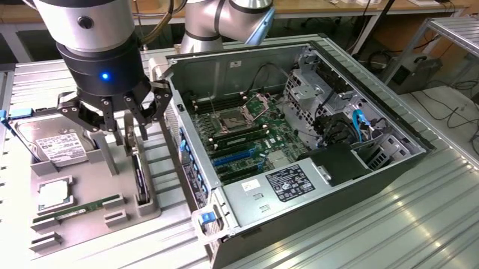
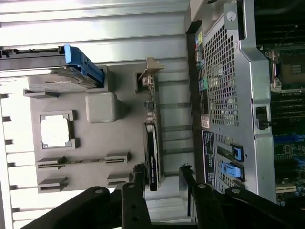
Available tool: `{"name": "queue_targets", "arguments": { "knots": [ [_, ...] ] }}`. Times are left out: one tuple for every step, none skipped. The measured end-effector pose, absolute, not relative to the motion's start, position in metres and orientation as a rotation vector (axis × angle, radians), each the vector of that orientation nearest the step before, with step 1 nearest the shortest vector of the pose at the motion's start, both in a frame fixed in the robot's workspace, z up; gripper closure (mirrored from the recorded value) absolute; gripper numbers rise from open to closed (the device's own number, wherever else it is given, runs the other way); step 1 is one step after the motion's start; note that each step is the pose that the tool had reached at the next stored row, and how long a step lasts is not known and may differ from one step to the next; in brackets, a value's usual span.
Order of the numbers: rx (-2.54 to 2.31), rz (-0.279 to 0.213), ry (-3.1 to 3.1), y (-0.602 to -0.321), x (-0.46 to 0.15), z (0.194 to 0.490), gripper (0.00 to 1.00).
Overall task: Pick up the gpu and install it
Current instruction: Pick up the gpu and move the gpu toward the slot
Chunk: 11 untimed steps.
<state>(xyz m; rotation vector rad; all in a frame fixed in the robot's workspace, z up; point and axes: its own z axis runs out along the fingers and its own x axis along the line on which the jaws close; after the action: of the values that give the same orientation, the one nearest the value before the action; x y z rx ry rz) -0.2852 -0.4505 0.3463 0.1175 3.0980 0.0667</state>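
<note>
Two risks stand out, as I judge it. One: the gripper point(image 1: 123, 130) hangs over the gpu point(image 1: 139, 178) with its jaws released and nothing grasped. The card is thin, so if the fingers point(image 2: 138, 177) come down off its line they could close on the slot wall of the tray point(image 1: 93, 188). They could also pinch the card askew, so that it tilts or slips on lifting. The other: the case point(image 1: 299, 235) lies just beside the tray. A card carried crooked could catch its rim, or meet the motherboard point(image 1: 254, 140) at an angle and jam.

The gpu stands on its long edge in a slot along the tray's edge nearest the case, apart from the memory stick point(image 1: 78, 208) and hard drive point(image 1: 56, 147). Its long axis runs along that edge, parallel to the case wall. The pale bracket point(image 2: 149, 71) end points to the tray's corner at the hard drive's end, and the black end points to the opposite corner on the same edge
</note>
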Motion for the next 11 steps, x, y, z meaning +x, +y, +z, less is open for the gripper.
{"name": "queue_targets", "arguments": {
  "knots": [
    [0.117, 0.067, 3.098, -0.45, -0.285, 0.344, 0.58],
    [0.118, 0.066, 3.098, -0.45, -0.285, 0.343, 0.58],
    [0.118, 0.066, 3.098, -0.451, -0.286, 0.34, 0.58],
    [0.118, 0.066, 3.098, -0.45, -0.286, 0.337, 0.58],
    [0.118, 0.067, 3.098, -0.45, -0.286, 0.335, 0.58],
    [0.118, 0.066, 3.098, -0.45, -0.286, 0.333, 0.58],
    [0.118, 0.066, 3.098, -0.45, -0.286, 0.33, 0.58],
    [0.118, 0.067, 3.098, -0.45, -0.286, 0.328, 0.58],
    [0.118, 0.067, 3.098, -0.45, -0.286, 0.326, 0.58],
    [0.118, 0.066, 3.098, -0.45, -0.287, 0.324, 0.58],
    [0.118, 0.066, 3.098, -0.451, -0.287, 0.321, 0.58]
  ]
}}
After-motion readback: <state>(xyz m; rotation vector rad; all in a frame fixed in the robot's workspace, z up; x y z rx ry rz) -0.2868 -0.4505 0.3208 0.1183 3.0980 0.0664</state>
